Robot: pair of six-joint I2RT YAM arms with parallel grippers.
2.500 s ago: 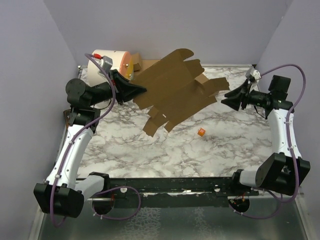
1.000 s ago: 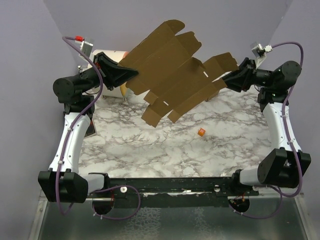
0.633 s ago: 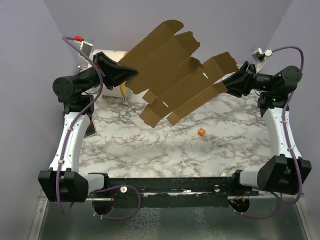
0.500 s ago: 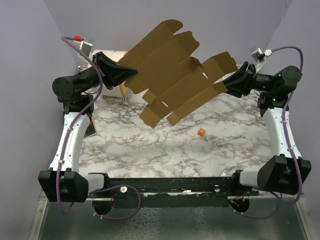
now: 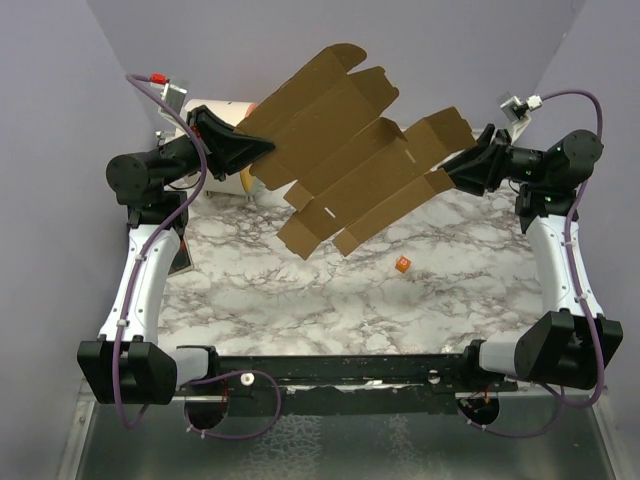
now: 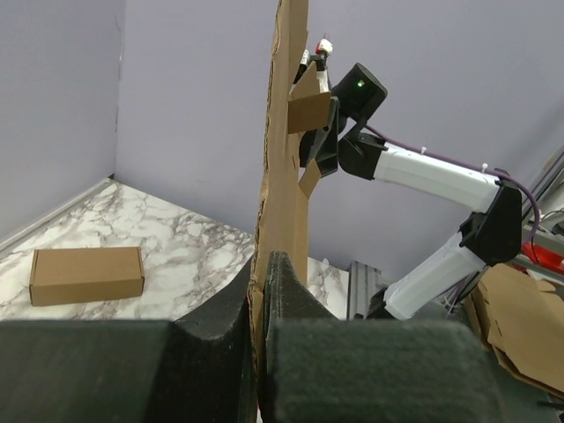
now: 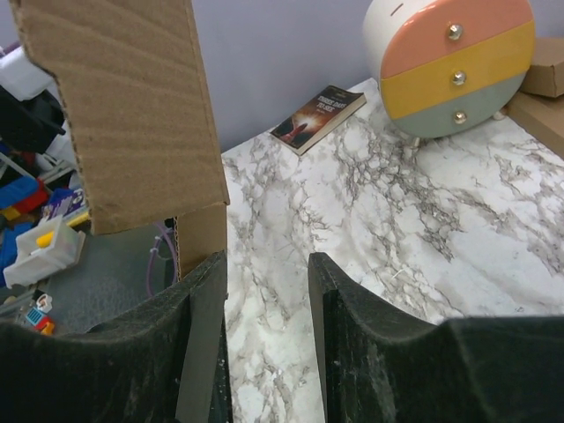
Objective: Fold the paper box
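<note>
My left gripper (image 5: 262, 150) is up over the far-left part of the table (image 5: 300, 310), and its fingers are clamped tight on the left edge of the paper box (image 5: 350, 150). In my left wrist view the sheet stands on edge straight out from between the two pads, so that grip looks firm.

The box itself is one flat die-cut sheet. It hangs in the air over the far half of the table, tilted, its low corner pointing down toward the table's middle and touching nothing. Some flaps are bent out of the sheet's plane. I see creases and slots but no wall stood up and no tab tucked in.

An orange cube (image 5: 402, 265) sits on the table near its middle, below the sheet and well apart from it. A round drawer unit (image 5: 215, 108) stands at the table's far-left corner.

My right gripper (image 5: 450, 170) is over the table's far-right side, at the sheet's right-hand flaps. Its fingers are spread, with bare marble showing in the gap between them in the right wrist view. The flap sits against the outside of one finger rather than inside the gap, so this hand grips nothing.

I judge the task barely begun: the sheet is lifted and presented, but all the folding is left.
</note>
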